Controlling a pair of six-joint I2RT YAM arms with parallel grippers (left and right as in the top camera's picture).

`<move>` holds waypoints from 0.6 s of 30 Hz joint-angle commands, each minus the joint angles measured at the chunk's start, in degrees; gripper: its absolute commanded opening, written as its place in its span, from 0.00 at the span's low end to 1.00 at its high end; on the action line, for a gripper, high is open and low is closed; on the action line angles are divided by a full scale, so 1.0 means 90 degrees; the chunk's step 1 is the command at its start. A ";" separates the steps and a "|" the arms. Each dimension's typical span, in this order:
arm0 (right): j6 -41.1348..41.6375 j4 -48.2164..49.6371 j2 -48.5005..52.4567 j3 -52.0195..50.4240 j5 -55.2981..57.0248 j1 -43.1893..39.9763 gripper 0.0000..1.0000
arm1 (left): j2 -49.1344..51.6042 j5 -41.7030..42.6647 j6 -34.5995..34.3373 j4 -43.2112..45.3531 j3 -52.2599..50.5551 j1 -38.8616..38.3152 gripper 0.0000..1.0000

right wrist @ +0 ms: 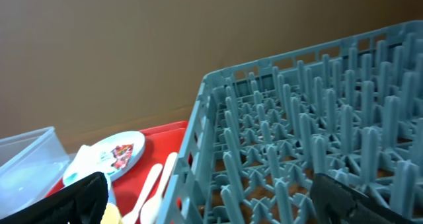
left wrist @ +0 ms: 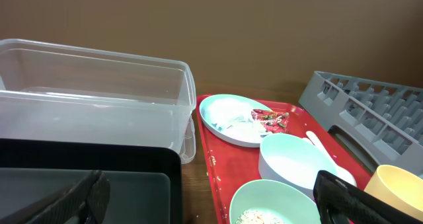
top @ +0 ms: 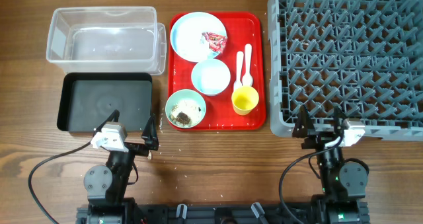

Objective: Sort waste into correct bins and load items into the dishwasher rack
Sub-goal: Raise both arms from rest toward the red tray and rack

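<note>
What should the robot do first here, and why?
Probably reach the left gripper, open and empty, toward the crumpled wrapper lying on the pale blue plate: the plate likely can't go in the grey dishwasher rack until that waste is off it.

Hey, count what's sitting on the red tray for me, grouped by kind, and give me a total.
Pale blue round plate: 1
Bowls: 2 (pale blue round bowl, pale green round bowl)
Small yellow cup: 1
White plastic utensils: 2
Crumpled white paper wrapper with red print: 1
Total: 7
</note>
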 commanded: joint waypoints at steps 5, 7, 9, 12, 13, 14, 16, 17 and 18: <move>0.0138 0.0743 -0.0012 -0.0002 -0.0151 0.0032 1.00 | -0.0051 -0.0053 0.0119 0.0204 -0.0034 0.0034 1.00; -0.0146 0.1207 -0.0012 0.0007 -0.0549 0.0032 1.00 | -0.0051 0.0102 0.0117 0.0491 -0.0032 0.0034 1.00; -0.0641 0.1447 -0.0012 0.0121 -0.0872 0.0032 1.00 | -0.0051 0.0257 0.0112 0.0729 -0.0015 0.0034 1.00; -0.1282 0.1336 -0.0010 0.0576 -0.1059 0.0032 1.00 | -0.0051 0.0306 0.0075 0.0826 0.0250 0.0034 1.00; -0.1518 0.1224 0.0007 0.0799 -0.1093 0.0032 1.00 | -0.0051 0.0306 0.0075 0.0828 0.0410 0.0034 1.00; -0.1661 0.1139 0.0032 0.0947 -0.1107 0.0032 1.00 | -0.0049 0.0306 0.0075 0.0823 0.0563 0.0034 1.00; -0.2011 0.0838 0.0197 0.1447 -0.1105 0.0032 1.00 | 0.0002 0.0347 0.0075 0.0809 0.0901 0.0034 1.00; -0.2169 0.0731 0.0321 0.1676 -0.1105 0.0032 1.00 | 0.0070 0.0362 0.0075 0.0801 0.1093 0.0034 1.00; -0.2331 0.0641 0.0503 0.1940 -0.1107 0.0032 1.00 | 0.0192 0.0379 0.0075 0.0760 0.1336 0.0034 1.00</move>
